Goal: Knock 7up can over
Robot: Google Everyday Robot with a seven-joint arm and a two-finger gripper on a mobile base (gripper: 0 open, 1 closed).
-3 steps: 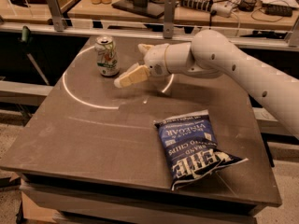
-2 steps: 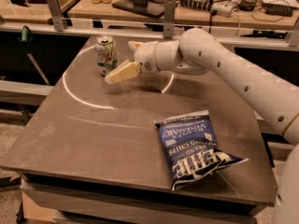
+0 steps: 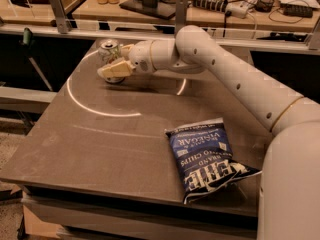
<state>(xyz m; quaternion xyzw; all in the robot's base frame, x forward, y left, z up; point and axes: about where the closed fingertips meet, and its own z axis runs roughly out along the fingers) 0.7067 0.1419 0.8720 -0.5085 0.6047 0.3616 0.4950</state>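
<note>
1 risk stands out: the 7up can [image 3: 107, 49] stands upright near the far left edge of the table [image 3: 100, 134], and the gripper [image 3: 113, 70] sits low around it, partly open, closing or not I cannot tell. A push that low may slide the can off the edge instead of tipping it. The chip bag [image 3: 205, 156] lies well apart.

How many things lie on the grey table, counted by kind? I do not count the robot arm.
Soda cans: 1, the 7up can, at the far left.
Chip bags: 1, the blue chip bag, at the front right.
Total: 2.
The gripper is at the can, its fingers on both sides of it.
</note>
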